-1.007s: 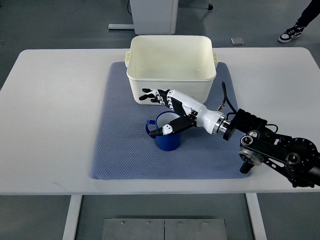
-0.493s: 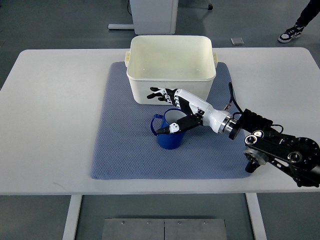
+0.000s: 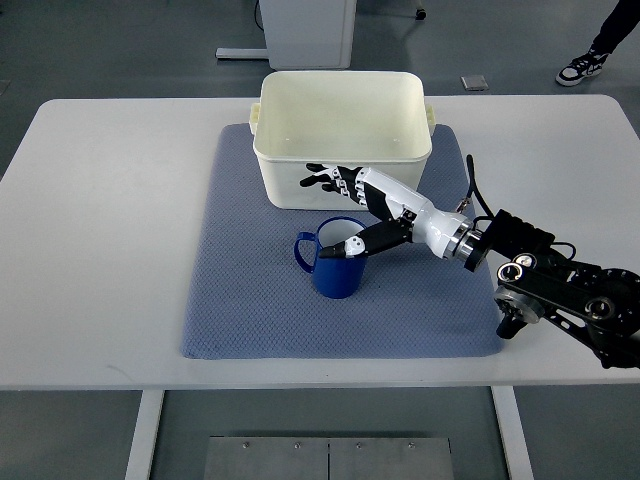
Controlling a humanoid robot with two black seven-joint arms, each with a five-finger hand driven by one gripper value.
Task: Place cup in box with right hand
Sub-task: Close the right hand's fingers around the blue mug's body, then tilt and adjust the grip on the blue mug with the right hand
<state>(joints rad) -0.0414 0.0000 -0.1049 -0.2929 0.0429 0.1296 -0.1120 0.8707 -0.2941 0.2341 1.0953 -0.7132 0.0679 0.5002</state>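
Right hand (image 3: pixel 352 205) reaches in from the right over the blue cup (image 3: pixel 334 263), thumb hooked on the rim, other fingers (image 3: pixel 325 180) spread wide against the box (image 3: pixel 343 135) wall, so not really gripping it. Cup sits upright on the grey mat (image 3: pixel 240 290), just near of the box, on the tabletop (image 3: pixel 100 250)

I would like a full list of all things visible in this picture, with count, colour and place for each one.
cup: one, blue with white inside, upright on the mat, in front of the box
box: one, cream plastic, open top, at the far side of the mat
mat: one, grey-blue, centre of the table
table: one, white, under everything
shoe: one, black and white, a person's, floor at top right
right hand: one, white and black, over the cup, thumb at the rim, fingers spread toward the box
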